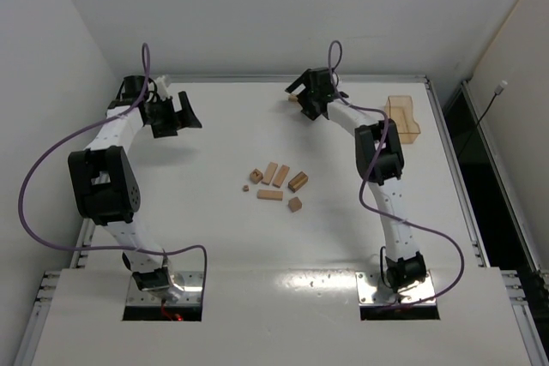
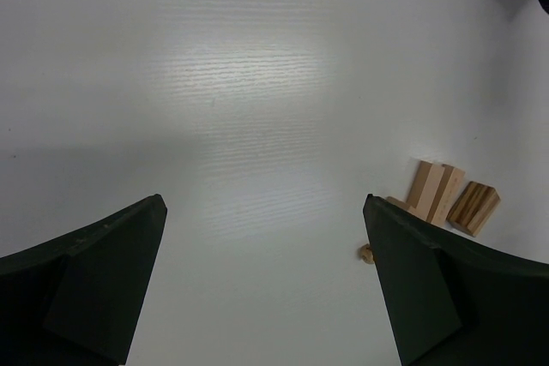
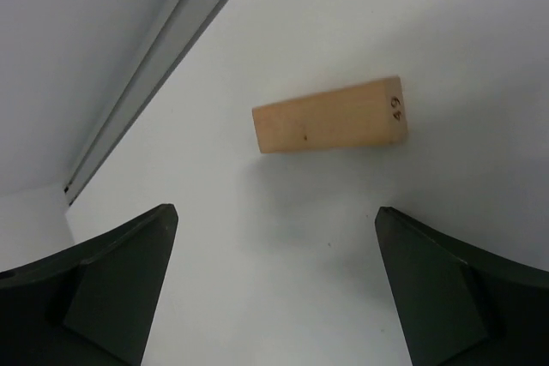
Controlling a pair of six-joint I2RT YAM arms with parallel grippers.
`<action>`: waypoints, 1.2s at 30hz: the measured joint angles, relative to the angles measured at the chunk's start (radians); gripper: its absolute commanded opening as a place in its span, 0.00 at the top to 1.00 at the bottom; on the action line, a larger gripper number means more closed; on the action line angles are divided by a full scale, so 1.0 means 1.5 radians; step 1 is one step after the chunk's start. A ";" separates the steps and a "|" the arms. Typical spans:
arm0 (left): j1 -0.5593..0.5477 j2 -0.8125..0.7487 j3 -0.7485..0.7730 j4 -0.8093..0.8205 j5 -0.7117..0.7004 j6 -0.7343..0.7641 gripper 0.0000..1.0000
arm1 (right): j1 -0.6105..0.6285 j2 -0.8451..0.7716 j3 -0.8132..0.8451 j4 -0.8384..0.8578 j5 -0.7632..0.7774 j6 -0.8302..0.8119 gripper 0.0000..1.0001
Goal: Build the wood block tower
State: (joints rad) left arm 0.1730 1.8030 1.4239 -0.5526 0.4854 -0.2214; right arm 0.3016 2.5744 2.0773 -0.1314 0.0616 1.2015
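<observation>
Your left tool (image 1: pixel 184 114) and right tool (image 1: pixel 310 102) are both released, empty. Small light-tan wooden blocks (image 1: pixel 276 182) lie scattered on the white bench (image 1: pixel 223 237); another tan bar (image 3: pixel 330 116) lies at their twelve o'clock.

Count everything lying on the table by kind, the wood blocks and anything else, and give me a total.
Wood blocks: 8, seven clustered centrally, one lone block near the far edge
Amber tray: 1
Total: 9

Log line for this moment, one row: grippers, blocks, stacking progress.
left gripper: open, empty | right gripper: open, above lone block at far edge | loose blocks: mid-table, unstacked | stacking: not started
</observation>
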 measured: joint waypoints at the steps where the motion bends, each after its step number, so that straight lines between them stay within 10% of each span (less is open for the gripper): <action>1: 0.000 0.000 0.001 0.000 0.001 0.000 0.00 | -0.001 -0.018 -0.028 0.002 -0.006 0.002 0.00; 9: 0.000 -0.012 -0.023 0.004 0.014 0.002 0.00 | -0.003 -0.087 -0.142 0.046 -0.097 -0.034 0.00; 18: 0.002 -0.017 -0.038 0.005 0.028 0.003 0.00 | 0.006 0.069 0.234 0.094 -0.080 -0.081 0.00; 36: 0.012 0.009 -0.037 0.004 0.039 0.000 0.00 | 0.009 0.171 0.258 0.056 0.113 0.013 0.00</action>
State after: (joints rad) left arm 0.1913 1.8160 1.3689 -0.5461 0.5434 -0.2218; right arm 0.3153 2.8307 2.4641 -0.0467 0.2306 1.2217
